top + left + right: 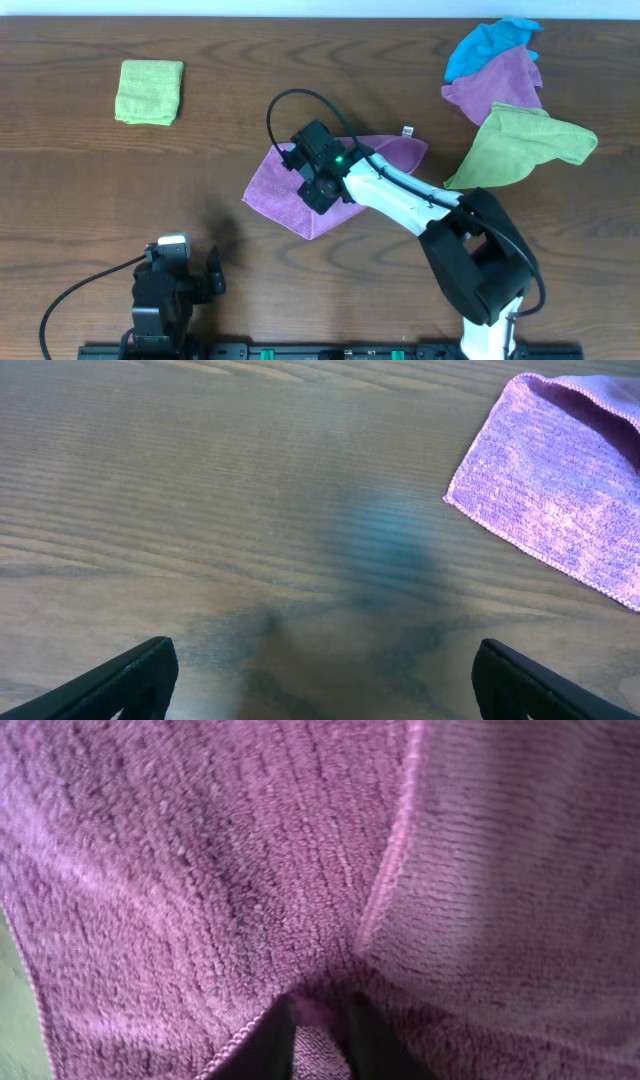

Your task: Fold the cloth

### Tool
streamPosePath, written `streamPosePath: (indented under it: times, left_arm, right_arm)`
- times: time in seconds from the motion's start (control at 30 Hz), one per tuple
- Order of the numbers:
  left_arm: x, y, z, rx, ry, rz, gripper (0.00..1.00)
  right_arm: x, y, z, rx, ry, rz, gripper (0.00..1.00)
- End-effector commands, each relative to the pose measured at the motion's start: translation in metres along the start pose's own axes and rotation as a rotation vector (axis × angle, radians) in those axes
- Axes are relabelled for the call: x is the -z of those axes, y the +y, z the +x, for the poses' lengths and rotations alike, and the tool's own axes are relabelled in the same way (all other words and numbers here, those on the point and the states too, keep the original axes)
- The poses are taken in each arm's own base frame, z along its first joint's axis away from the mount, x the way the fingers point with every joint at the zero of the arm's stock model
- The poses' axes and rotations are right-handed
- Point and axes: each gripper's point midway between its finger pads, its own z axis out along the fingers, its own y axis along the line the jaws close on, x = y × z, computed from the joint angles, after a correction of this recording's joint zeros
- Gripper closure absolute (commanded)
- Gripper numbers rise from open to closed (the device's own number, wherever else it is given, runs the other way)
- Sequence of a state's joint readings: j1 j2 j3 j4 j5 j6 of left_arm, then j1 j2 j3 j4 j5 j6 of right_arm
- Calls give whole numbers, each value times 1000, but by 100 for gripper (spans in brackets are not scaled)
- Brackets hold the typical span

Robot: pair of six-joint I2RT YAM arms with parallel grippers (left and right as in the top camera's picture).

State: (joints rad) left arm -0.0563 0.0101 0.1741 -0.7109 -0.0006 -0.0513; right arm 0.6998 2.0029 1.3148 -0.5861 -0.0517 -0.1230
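Observation:
A purple cloth (290, 195) lies partly folded in the middle of the table. It also shows at the right edge of the left wrist view (560, 470). My right gripper (318, 172) is over the cloth and is shut on a pinch of it; in the right wrist view the cloth (250, 850) fills the frame and a fold sits between the fingers (320, 1035). My left gripper (320, 680) is open and empty, low over bare wood at the front left of the table (175, 275).
A folded light-green cloth (150, 92) lies at the back left. A pile of unfolded cloths sits at the back right: blue (485, 42), purple (500, 85) and green (520, 145). A small white tag (408, 130) lies near the purple cloth.

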Motion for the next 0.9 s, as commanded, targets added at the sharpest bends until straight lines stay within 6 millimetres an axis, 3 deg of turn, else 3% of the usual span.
streamPosePath:
  times: [0.0,0.2,0.47,0.67,0.83,0.87]
  left_arm:
    - [-2,2,7,-14,18,-10,5]
    - [-2,2,7,-14,18,-10,5]
    - [-2,2,7,-14,18,-10,5]
    - [-2,2,7,-14,18,-10,5]
    - [-2,2,7,-14,19,-9,5]
    - [-2,2,7,-14,18,-10,5]
  right_arm:
    - [-2,3,0,1,5,0,99]
    - [8,4,3,-96,20,-1,99]
    - [65,8,11,-206,13,0,99]
    - [99,13,31,-334,55,-7,99]
    - [105,22,58,-402,164,-12,99]
    - [107,26,64,-417,194,-23,94]
